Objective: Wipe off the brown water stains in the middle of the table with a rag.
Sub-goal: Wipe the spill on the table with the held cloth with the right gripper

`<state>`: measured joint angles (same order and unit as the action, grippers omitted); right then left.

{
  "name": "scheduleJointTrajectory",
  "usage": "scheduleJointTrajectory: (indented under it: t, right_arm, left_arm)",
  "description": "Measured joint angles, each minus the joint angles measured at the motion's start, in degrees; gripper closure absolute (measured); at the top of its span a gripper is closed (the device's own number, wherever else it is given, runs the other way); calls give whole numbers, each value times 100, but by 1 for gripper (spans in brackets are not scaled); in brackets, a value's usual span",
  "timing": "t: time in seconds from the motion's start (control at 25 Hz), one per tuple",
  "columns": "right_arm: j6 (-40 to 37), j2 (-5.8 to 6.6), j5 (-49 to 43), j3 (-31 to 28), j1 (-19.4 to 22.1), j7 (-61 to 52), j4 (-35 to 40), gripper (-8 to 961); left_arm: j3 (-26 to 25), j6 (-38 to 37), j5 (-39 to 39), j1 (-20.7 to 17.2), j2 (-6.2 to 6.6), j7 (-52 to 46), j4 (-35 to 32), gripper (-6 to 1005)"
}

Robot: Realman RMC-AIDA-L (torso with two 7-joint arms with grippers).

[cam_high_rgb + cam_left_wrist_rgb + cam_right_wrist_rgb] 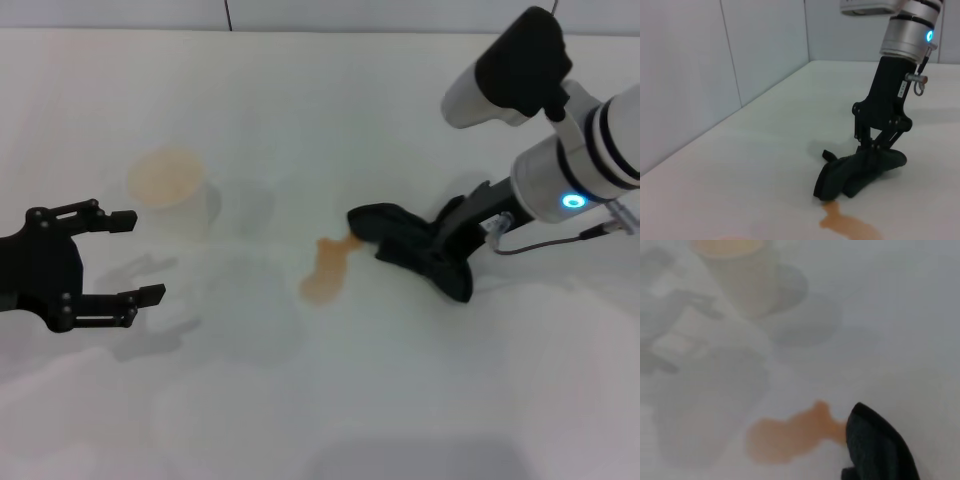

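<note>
A: Where does the rag [412, 243] lie?
B: On the white table [420, 390], its near tip touching the edge of the brown water stains [327, 268] at mid-table. The right gripper [447, 238] presses down on it, jaws closed on the dark cloth.
A: And the left gripper [128, 256]?
B: It hovers well apart at the left, jaws wide and holding nothing, just beside a white paper cup [170, 186]

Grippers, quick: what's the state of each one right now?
Left gripper: open, empty, hovering beside the cup.
Right gripper: shut on the rag, at the brown water stains.
</note>
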<state>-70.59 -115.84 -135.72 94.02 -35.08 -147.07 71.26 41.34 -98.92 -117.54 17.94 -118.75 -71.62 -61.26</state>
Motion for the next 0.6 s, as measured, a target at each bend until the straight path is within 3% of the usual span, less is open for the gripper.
scheduleJointTrajectory:
  t: [0.28,0.6]
  right_arm:
    - [-8,-10,383,352,-22,0,234,831]
    - [515,-26,1132,1301,-144,17,210,834]
  left_arm:
    - [-8,12,4,-1,2,16,0,127]
    - [-13,22,13,-12,1,61,0,126]
